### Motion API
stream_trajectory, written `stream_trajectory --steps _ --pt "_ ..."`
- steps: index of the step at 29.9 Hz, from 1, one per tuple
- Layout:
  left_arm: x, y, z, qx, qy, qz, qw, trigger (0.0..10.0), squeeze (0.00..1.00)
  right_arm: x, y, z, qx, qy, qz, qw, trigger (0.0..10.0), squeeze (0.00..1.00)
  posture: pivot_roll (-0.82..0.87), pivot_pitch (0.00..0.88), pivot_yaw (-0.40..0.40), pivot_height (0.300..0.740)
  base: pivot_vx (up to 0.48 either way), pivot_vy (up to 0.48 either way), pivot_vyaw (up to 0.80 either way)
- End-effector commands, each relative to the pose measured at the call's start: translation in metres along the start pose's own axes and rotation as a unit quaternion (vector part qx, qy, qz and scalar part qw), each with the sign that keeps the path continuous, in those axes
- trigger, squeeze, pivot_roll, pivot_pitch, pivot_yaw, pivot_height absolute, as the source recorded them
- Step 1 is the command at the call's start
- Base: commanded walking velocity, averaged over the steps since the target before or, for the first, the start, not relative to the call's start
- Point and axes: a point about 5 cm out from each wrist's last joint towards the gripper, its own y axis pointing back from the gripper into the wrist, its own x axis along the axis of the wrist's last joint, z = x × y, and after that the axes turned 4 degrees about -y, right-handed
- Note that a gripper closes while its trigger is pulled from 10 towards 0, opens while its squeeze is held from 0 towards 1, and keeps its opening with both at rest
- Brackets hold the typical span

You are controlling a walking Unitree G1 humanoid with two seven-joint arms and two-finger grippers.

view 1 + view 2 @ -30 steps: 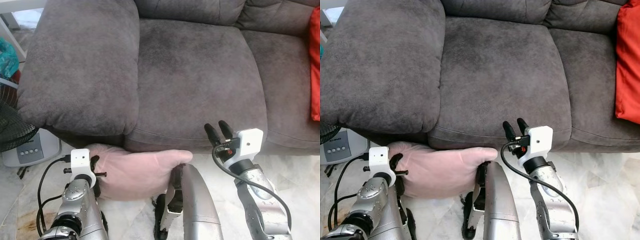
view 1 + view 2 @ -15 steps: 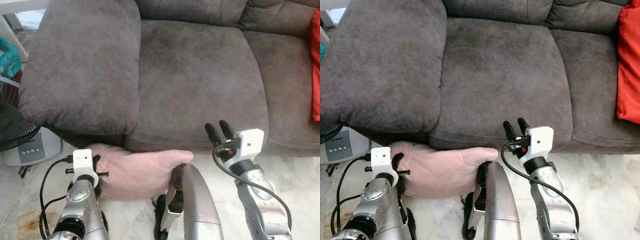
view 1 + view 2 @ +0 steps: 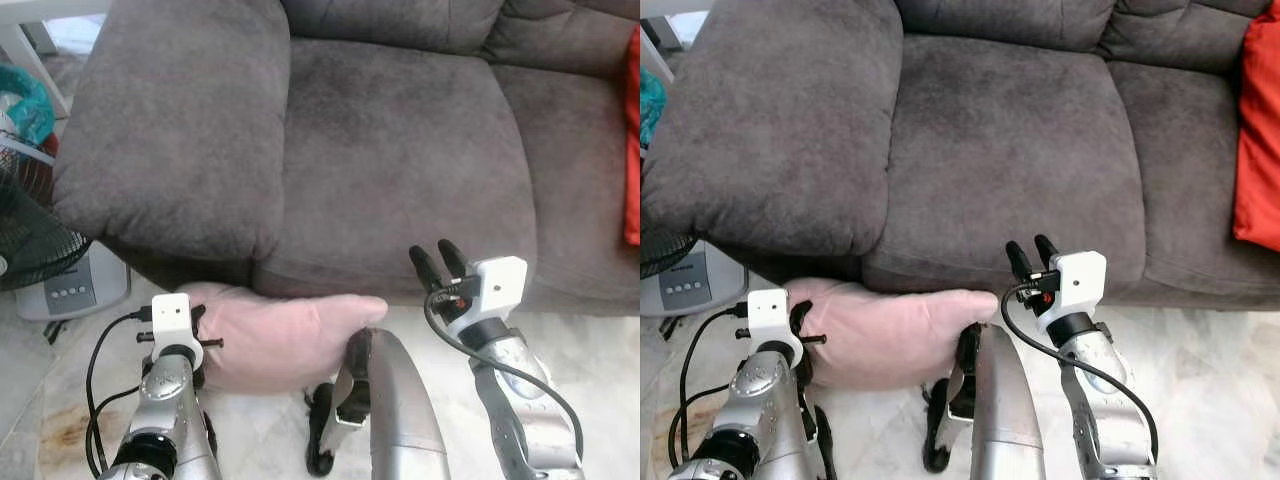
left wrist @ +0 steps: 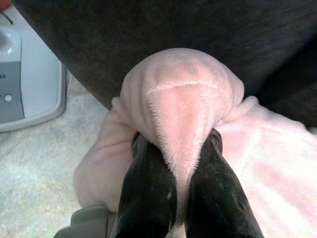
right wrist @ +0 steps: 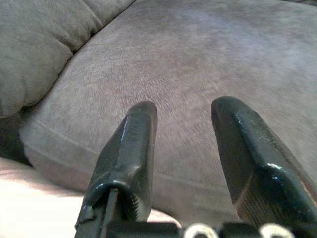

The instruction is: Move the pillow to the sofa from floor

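Pillow (image 3: 285,335) on floor (image 3: 590,345) before sofa (image 3: 400,150), fan (image 3: 40,240) left.

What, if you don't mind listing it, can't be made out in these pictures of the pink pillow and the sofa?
- Soft pink plush pillow: left end partly hidden by the robot's left gripper, eye views.
- Pillow's underside: whether it touches the floor, unclear.
- Grey sofa: back cut off by the top edge.
- Red cushion: cut off by the right edge.
- Left gripper: pinched fabric covers its fingertips, left wrist view.
- Grey appliance: button labels too small.

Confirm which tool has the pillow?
The left tool, shut on a fold of the pink pillow. The right tool is open, over the sofa.
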Motion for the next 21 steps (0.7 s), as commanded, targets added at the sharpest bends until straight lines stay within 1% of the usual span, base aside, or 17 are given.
stream_trajectory --steps 1,8,14,17,21 --pt "0.0 0.003 -0.001 0.005 0.0 0.008 1.0 10.0 0.0 -0.009 0.007 0.004 -0.011 -0.002 -0.02 1.0 10.0 0.0 0.05 0.313 -0.159 0.519 -0.277 0.0 0.0" --pt "0.002 0.002 -0.002 0.005 -0.001 0.009 1.0 10.0 0.0 -0.011 0.007 0.003 -0.014 -0.005 -0.02 1.0 10.0 0.0 0.06 0.313 -0.149 0.519 -0.285 0.0 0.0" --pt "0.007 0.001 -0.004 0.007 -0.006 0.017 1.0 10.0 0.0 -0.015 0.005 -0.001 -0.018 -0.011 -0.02 1.0 10.0 0.0 0.08 0.31 -0.123 0.519 -0.283 0.0 0.0" --pt "0.011 -0.001 -0.004 0.006 -0.005 0.021 1.0 10.0 0.0 -0.017 0.002 -0.003 -0.018 -0.016 -0.018 1.0 10.0 0.0 0.09 0.289 -0.114 0.519 -0.285 0.0 0.0" --pt "0.014 -0.004 -0.004 0.005 -0.006 0.021 1.0 10.0 0.0 -0.017 -0.003 -0.002 -0.021 -0.016 -0.015 1.0 10.0 0.0 0.1 0.272 -0.102 0.519 -0.283 0.0 0.0"
